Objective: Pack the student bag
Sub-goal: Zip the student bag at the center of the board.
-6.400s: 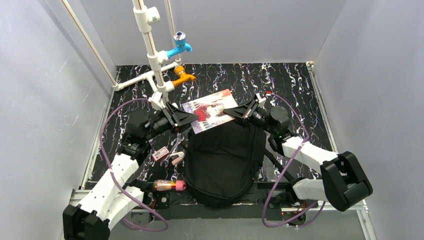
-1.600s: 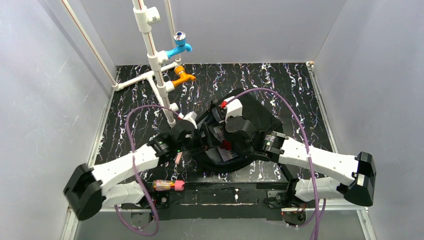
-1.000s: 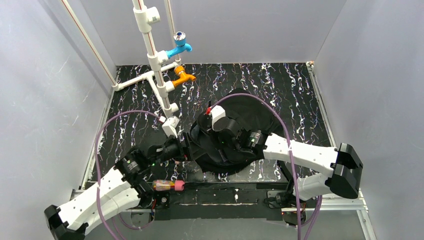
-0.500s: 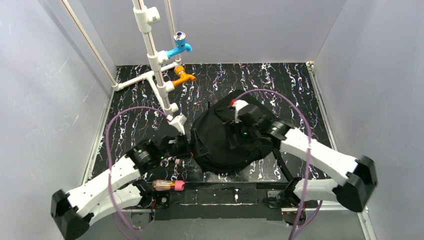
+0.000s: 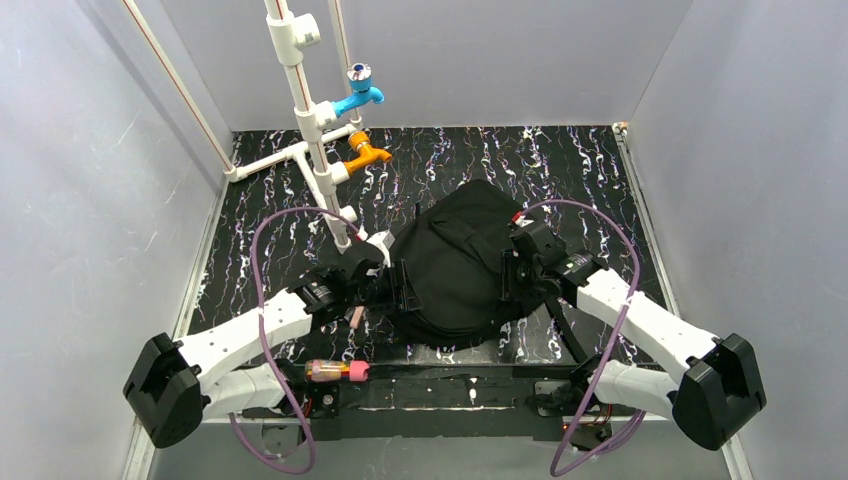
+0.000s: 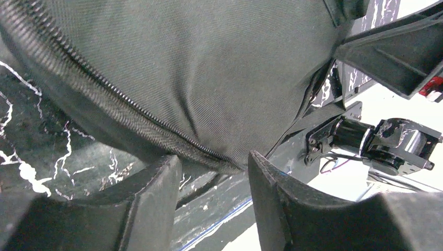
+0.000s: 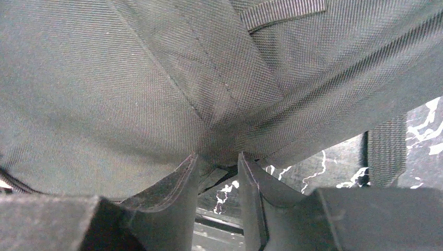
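The student bag (image 5: 455, 250), a big black fabric backpack, lies slumped in the middle of the table with its flap down. My left gripper (image 5: 398, 285) is at the bag's left edge. In the left wrist view this gripper (image 6: 211, 162) is open, and the bag's (image 6: 183, 68) zipper seam (image 6: 104, 99) runs just past its fingertips. My right gripper (image 5: 508, 283) presses into the bag's right side. In the right wrist view that gripper (image 7: 218, 157) is nearly closed on a puckered fold of the bag (image 7: 130, 78). No book shows.
A white pipe stand (image 5: 318, 150) with a blue tap (image 5: 358, 95) and an orange tap (image 5: 363, 155) rises at the back left. A pink-capped tube (image 5: 335, 372) lies near the front edge. A small pink item (image 5: 355, 318) peeks out under the left arm. A loose strap (image 5: 562, 335) trails at the front right.
The right gripper moved from above the bag's middle to its right side. The left gripper came in to the bag's left edge. The book held earlier is out of sight.
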Tool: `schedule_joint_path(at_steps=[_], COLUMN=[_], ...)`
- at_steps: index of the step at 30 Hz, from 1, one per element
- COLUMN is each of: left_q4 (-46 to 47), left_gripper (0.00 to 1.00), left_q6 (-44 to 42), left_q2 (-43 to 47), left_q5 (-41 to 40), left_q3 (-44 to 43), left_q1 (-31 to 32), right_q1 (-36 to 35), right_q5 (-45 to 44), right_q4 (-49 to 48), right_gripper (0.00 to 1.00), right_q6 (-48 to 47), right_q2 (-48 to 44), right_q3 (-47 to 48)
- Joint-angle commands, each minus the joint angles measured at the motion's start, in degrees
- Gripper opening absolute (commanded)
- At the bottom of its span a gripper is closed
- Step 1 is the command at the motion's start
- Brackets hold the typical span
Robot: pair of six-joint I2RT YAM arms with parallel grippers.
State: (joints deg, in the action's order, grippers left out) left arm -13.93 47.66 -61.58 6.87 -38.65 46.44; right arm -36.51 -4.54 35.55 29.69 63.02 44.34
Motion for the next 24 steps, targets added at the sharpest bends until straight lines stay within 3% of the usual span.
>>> schedule_joint_path(at_steps=[1, 9, 14, 18, 24], left_q4=[5.5, 13.3, 16.2, 16.3, 16.4], left_gripper=[0.45, 0.32, 0.26, 0.21, 0.21], left_q6=[0.7, 4.4, 5.5, 5.4, 6.0], left_q2=[-2.3, -6.0, -5.7, -6.4, -7.5], left_q5=[0.7, 5.3, 6.1, 5.8, 5.8], left_q3=[-0.2, 2.8, 4.3, 4.3, 4.9], left_q1=[-0.3, -0.7, -0.7, -0.8, -1.1], right_q1=[0.0, -0.1, -0.1, -0.1, -0.1], right_q5=[0.3, 10.7, 11.6, 13.2, 9.2], right_q4=[-0.7, -3.5, -2.4, -6.8, -15.3], right_gripper=[0.4, 0.41, 0.3, 0.25, 0.26], right_q6=[4.6, 5.8, 6.2, 5.6, 3.2], right_q2=[1.5, -0.9, -3.7, -4.4, -3.9], right_q3=[-1.2, -6.8, -7.9, -10.4, -13.1])
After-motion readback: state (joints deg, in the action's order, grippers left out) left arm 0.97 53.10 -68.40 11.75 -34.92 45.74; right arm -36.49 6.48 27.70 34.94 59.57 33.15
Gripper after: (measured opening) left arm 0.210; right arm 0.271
